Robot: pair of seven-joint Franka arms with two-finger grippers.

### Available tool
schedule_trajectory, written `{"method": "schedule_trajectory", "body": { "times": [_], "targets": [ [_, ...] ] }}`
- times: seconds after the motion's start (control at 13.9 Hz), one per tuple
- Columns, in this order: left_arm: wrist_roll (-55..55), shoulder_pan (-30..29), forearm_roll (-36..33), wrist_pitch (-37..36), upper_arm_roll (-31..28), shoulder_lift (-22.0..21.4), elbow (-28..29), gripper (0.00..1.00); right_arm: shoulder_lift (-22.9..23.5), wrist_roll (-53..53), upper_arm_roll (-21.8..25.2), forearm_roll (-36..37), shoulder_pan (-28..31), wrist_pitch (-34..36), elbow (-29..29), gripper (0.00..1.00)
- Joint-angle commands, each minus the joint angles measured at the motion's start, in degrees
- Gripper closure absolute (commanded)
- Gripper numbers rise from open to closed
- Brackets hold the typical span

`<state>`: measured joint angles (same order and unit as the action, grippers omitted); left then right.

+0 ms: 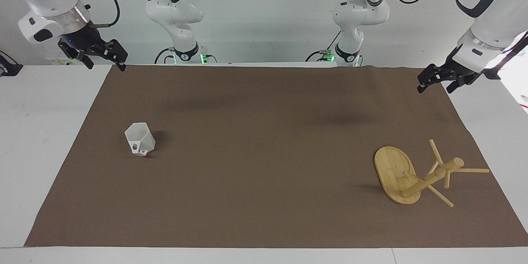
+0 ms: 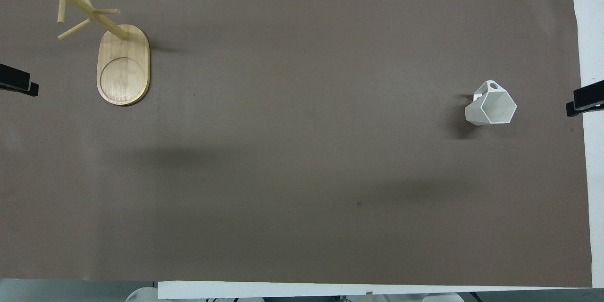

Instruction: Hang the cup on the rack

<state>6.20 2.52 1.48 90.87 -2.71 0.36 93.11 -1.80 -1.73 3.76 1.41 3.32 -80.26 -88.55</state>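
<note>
The white faceted cup [image 1: 140,139] stands upright on the brown mat toward the right arm's end of the table, its angular handle on the side farther from the robots; it also shows in the overhead view [image 2: 491,107]. The bamboo rack [image 1: 431,178] stands on its oval base [image 1: 392,165] toward the left arm's end, its pegs bare; it shows in the overhead view too [image 2: 80,4]. My right gripper [image 1: 105,62] hangs open and empty over the mat's side edge at its end. My left gripper [image 1: 435,86] hangs open and empty over the mat's edge at its end. Both arms wait.
The brown mat [image 1: 264,165] covers most of the white table [image 1: 37,132]. The grippers' tips show at the side edges of the overhead view, the left gripper's [image 2: 19,82] and the right gripper's [image 2: 585,100]. Nothing else lies on the mat.
</note>
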Motion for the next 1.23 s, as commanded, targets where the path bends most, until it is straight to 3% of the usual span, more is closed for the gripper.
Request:
{"method": "schedule_trajectory", "body": {
  "times": [0.0, 0.43, 0.79, 0.94, 1.15],
  "targets": [
    [0.7, -0.1, -0.9, 0.1, 0.1, -1.5, 1.5, 0.0, -1.2, -1.0, 0.1, -0.8, 0.1, -0.6, -1.5, 0.0],
    [0.7, -0.1, -0.9, 0.1, 0.1, -1.5, 1.5, 0.0, -1.6, -3.7, 0.5, -0.9, 1.9, 0.3, -1.5, 0.0],
    [0.7, -0.1, -0.9, 0.0, 0.1, -1.5, 1.5, 0.0, -0.4, -37.0, 0.7, -2.4, 3.3, -5.3, -2.5, 0.0],
    [0.7, -0.1, -0.9, 0.0, 0.1, -1.5, 1.5, 0.0, 2.8, -52.6, 0.8, -8.8, 9.1, -7.2, -2.0, 0.0],
    [0.7, -0.1, -0.9, 0.0, 0.1, -1.5, 1.5, 0.0, 13.1, -76.8, 0.6, -19.0, 17.4, -6.5, 3.3, 0.0]
  ]
}}
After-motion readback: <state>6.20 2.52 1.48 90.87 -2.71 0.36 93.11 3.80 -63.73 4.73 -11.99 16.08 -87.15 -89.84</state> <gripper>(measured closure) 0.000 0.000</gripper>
